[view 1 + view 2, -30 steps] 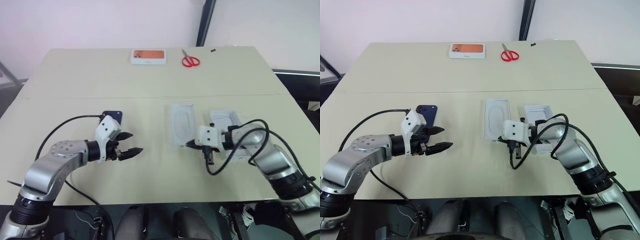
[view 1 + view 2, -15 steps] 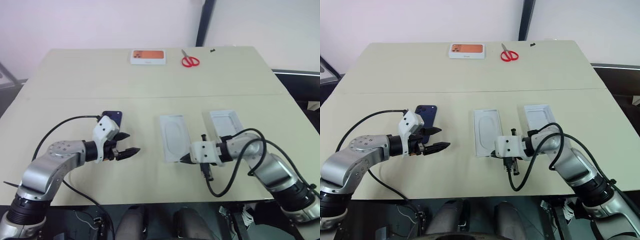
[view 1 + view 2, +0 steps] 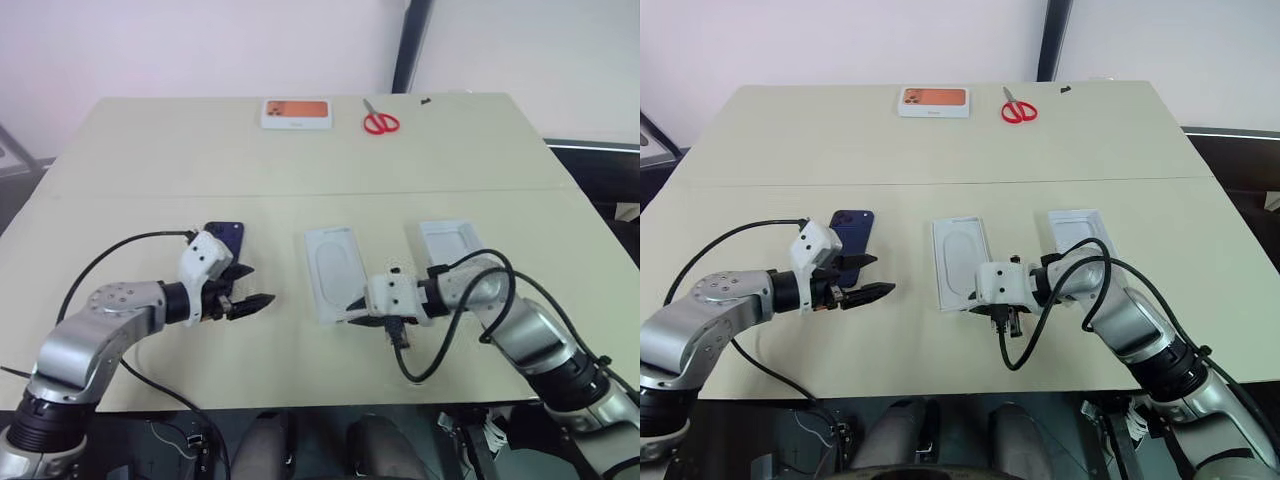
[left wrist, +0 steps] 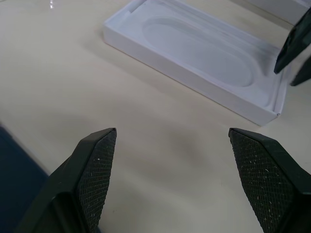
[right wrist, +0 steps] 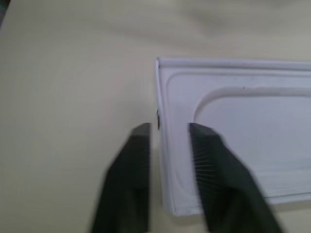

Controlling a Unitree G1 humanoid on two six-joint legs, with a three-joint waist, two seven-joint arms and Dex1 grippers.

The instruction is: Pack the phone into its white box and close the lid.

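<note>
On a beige table, the white box lies open-side up near the middle, its moulded oval recess showing. The right gripper sits at the box's near right corner, and in the right wrist view its two black fingers stand slightly apart astride the thin near wall of the tray, one finger outside it and the other over the inside; whether the pads press on the wall cannot be told. A second white tray-like piece, the lid, lies just to the right of the box, partly behind the right arm's black cable. To the left, the phone, dark navy and flat on the table, rests just beyond the left gripper, partly hidden by the white wrist housing. The left gripper hangs above bare tabletop, pointing right toward the box, its jaws spread wide and holding nothing. At the far edge of the table, well apart from the work, sit a white box with an orange-printed top and, to its right, red-handled scissors.
</note>
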